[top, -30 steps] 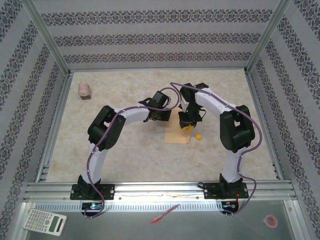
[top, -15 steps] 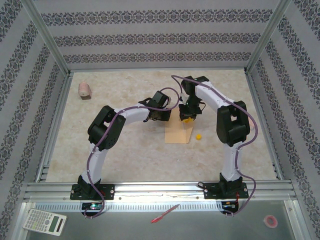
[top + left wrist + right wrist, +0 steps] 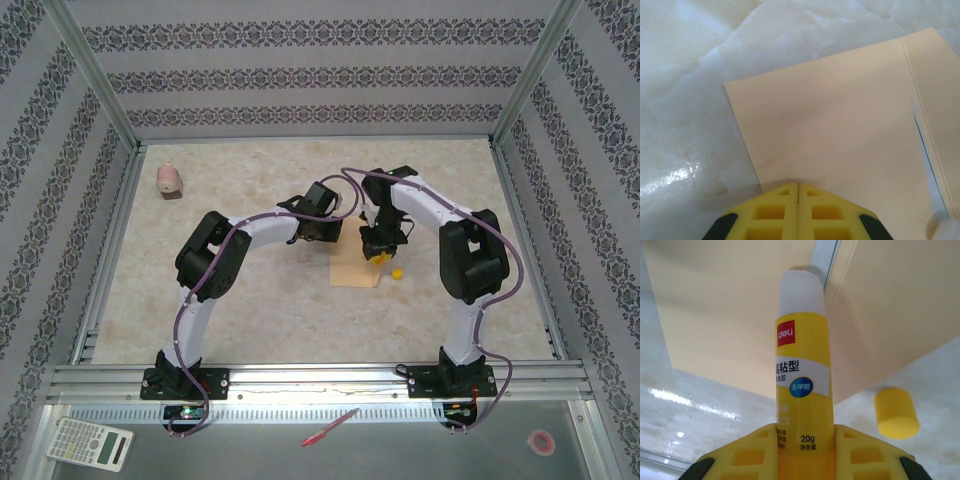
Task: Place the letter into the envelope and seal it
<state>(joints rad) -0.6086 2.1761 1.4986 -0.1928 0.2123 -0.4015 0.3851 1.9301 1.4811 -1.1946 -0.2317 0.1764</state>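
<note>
a: left jaws?
b: pressed together at the envelope's (image 3: 840,120) edge on the desk (image 3: 690,75); letter (image 3: 932,185) sliver shows in its slot.
a: right jaws?
b: pinching the glue stick (image 3: 801,355). envelope's thin, floppy: pin an edge, press lightly.

left arm (image 3: 215,262) and right arm (image 3: 470,255) are bending inward; left gripper (image 3: 798,189) is pinching fully shut, right gripper (image 3: 805,432) is clamping, jaws slightly parted.
</note>
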